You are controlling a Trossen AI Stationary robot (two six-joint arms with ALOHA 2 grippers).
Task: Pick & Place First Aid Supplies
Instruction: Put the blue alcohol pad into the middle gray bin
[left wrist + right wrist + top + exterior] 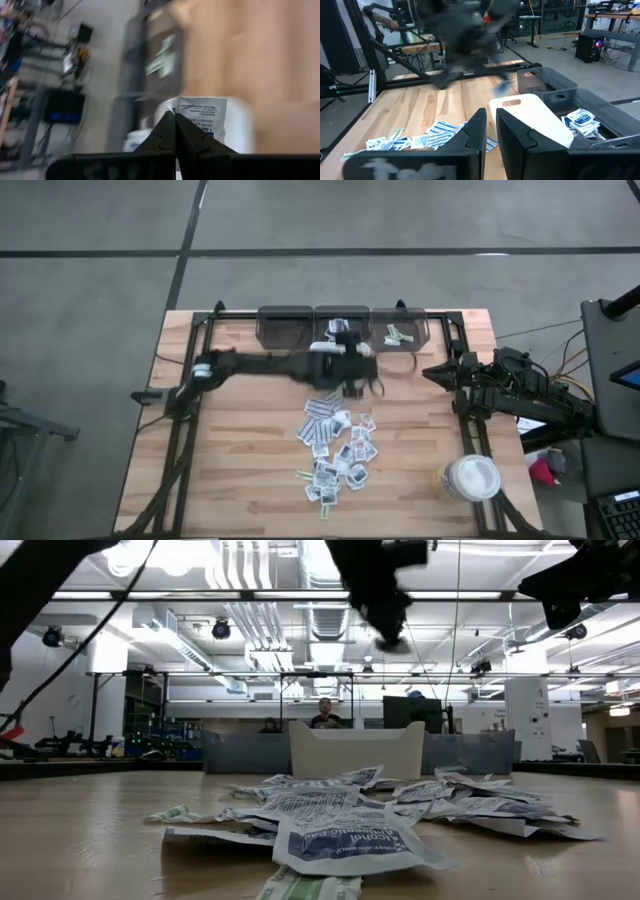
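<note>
The left gripper [352, 370] hangs over the table's far middle, between the pile of first aid supplies [335, 452] and the row of three dark bins [344, 326] along the far edge. In its wrist view its fingers [187, 137] are pressed together, and a white packet with blue print [202, 112] shows just beyond the tips; it appears pinched, though the contact itself is hidden. The step in hand looks like carrying a packet to a bin; the next move would call for centring over the right bin and parting the fingers. The right gripper [435, 372] waits at the far right, fingers nearly together and empty. Roughly twenty packets remain piled, too overlapped to count exactly; one white tray [535, 116] leans by the bins, and one white-lidded jar [472, 477] stands near right.
</note>
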